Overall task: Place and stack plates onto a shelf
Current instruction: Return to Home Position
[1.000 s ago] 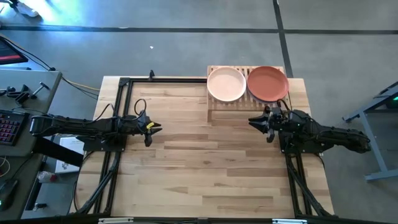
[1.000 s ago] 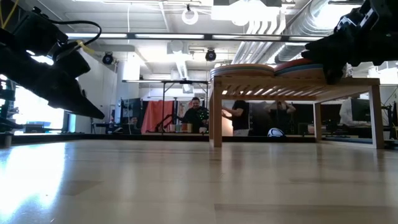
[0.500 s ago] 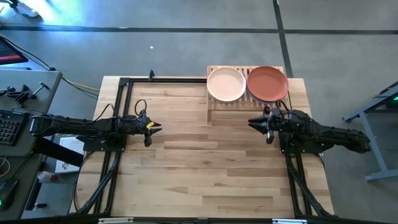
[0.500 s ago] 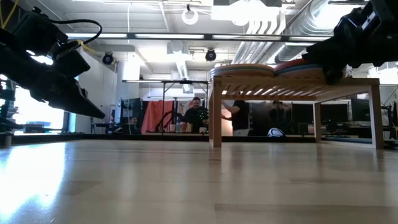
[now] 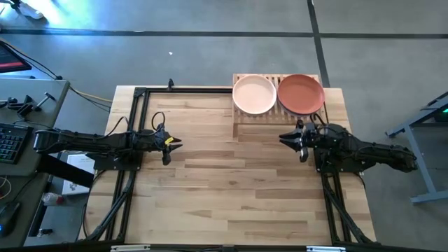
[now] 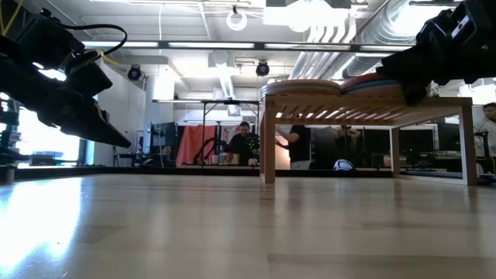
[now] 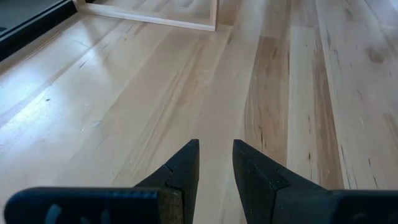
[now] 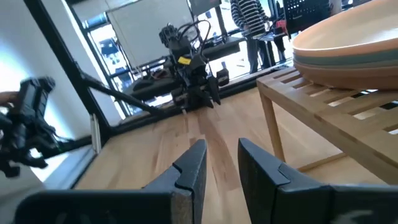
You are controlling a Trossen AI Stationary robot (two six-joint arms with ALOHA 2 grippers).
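The shelf, a low light-wood slatted rack, stands at the table's far right. Two stacks of plates rest on its top: one topped by a pale pink plate, one by a terracotta plate. In the right wrist view a stack shows several plates nested under a peach one. My left gripper hovers over bare tabletop at the left, open by a narrow gap with nothing in it. My right gripper hangs just in front of the shelf, also narrowly open with nothing between its fingers.
Black frame rails run along the table's left, far and right sides. Bare wooden tabletop lies between the arms and toward the near edge. People stand in the room beyond the table.
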